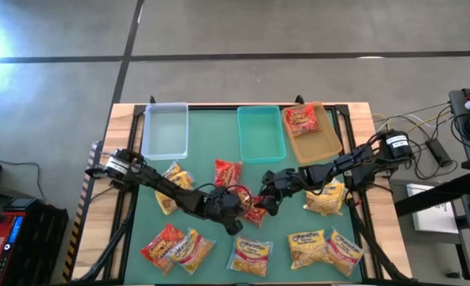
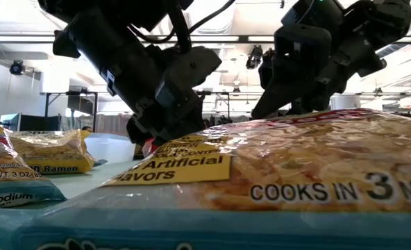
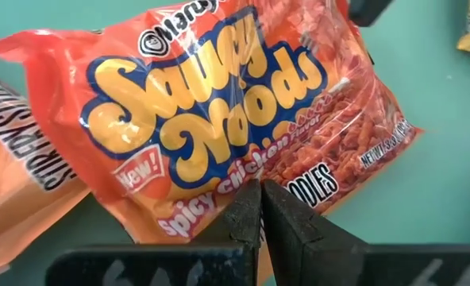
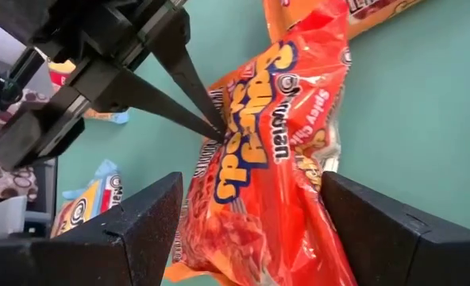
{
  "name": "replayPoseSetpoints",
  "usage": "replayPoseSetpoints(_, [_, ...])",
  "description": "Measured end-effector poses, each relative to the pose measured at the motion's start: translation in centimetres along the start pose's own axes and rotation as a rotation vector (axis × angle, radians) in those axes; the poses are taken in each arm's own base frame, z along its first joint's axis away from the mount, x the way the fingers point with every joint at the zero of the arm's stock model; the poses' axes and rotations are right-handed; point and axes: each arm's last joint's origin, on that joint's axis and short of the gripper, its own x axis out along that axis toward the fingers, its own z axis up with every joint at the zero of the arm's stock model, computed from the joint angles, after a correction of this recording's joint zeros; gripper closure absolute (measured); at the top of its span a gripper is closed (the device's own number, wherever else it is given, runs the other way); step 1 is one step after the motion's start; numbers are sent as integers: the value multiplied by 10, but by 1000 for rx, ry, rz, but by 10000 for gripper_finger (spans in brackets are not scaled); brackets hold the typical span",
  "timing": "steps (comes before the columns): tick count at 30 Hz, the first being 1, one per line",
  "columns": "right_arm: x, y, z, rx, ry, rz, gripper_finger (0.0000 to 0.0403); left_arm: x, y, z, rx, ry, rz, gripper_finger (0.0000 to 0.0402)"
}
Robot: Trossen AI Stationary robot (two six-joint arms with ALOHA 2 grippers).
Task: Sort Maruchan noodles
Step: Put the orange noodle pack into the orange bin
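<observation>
An orange-red Maruchan noodles packet (image 3: 219, 119) lies at the table's middle, partly over another orange packet (image 3: 21, 183). My left gripper (image 3: 260, 208) reaches in from the left and is shut on it. My right gripper (image 4: 251, 179) comes from the right and is open, with one finger on either side of the same packet (image 4: 275, 159); whether they touch it I cannot tell. In the high view both grippers, left (image 1: 236, 208) and right (image 1: 268, 199), meet over that packet (image 1: 255, 211). One red packet (image 1: 302, 119) lies in the tan bin (image 1: 324, 144). My left gripper pinches the packet's edge below the print (image 3: 247, 184), about midway along it, between its two shut fingers. The fingertips (image 4: 207, 123) slant down onto it from the table's left. The packet tilts up at the pinched edge; I cannot tell whether its far part rests on the table.
A clear bin (image 1: 165, 131) and a teal bin (image 1: 260, 133) stand along the far edge beside the tan bin. Several yellow and red packets lie around, among them (image 1: 228, 171), (image 1: 176, 181), (image 1: 326, 199) and a row near the front edge (image 1: 251, 256). One packet (image 2: 296, 173) fills the low view's foreground.
</observation>
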Motion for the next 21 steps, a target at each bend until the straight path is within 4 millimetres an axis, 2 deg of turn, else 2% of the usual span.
replayPoseSetpoints(15, [0, -3, -6, 47, 67, -17, 117, 0, 0, 3, -11, -41, 16, 402])
replayPoseSetpoints(18, [0, -3, -6, 47, 66, -17, 124, 6, -1, 1, -22, -60, 1, 402])
replayPoseSetpoints(21, [0, -3, -6, 48, 69, -20, 135, 20, -4, -4, -44, -97, -30, 402])
